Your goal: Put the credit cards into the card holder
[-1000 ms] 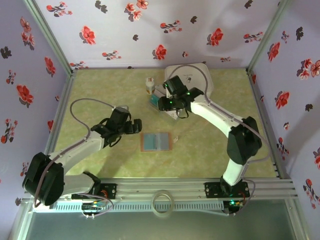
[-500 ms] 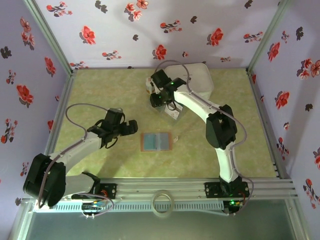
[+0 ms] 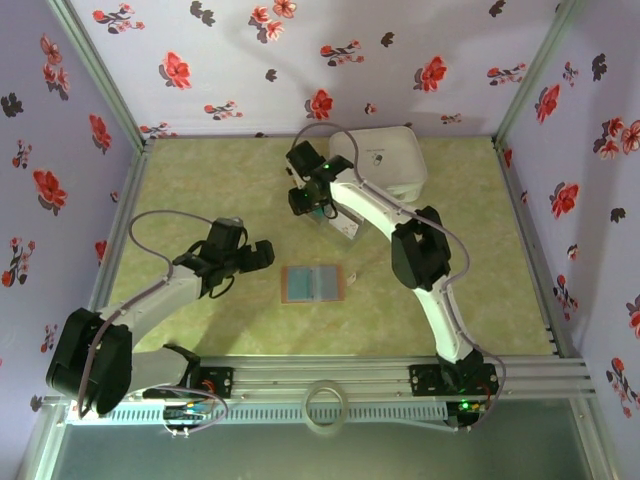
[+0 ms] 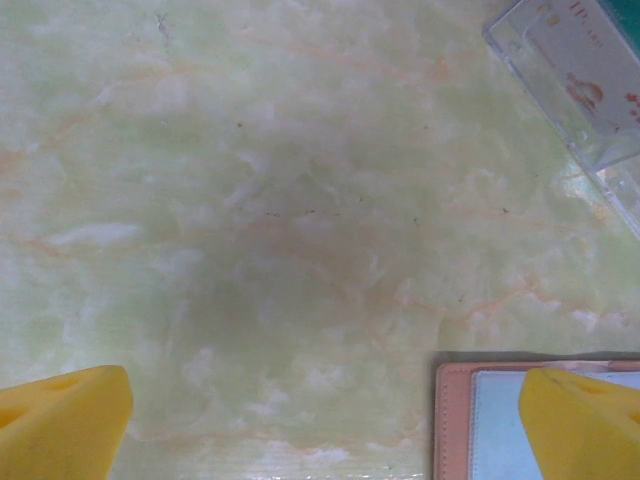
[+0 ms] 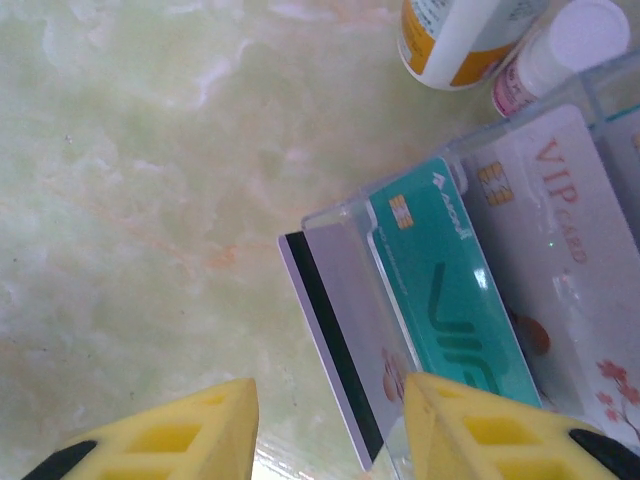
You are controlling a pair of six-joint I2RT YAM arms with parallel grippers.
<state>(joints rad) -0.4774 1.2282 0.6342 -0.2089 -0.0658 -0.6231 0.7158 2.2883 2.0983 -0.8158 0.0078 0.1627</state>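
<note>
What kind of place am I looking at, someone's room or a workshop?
Most likely a small robot test booth, not a home. Flower-print walls close in a green marbled table, and the left arm and right arm are bolted to a metal rail at its near edge.

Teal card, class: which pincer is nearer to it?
Right. The right pincer hovers right at the teal card; the left pincer is away, beside the card holder.

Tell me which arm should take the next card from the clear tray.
Right. The right hand hovers open directly above the clear tray, fingers either side of the striped white card beside the teal card. The left hand hangs open by the card holder, farther from the tray.
</note>
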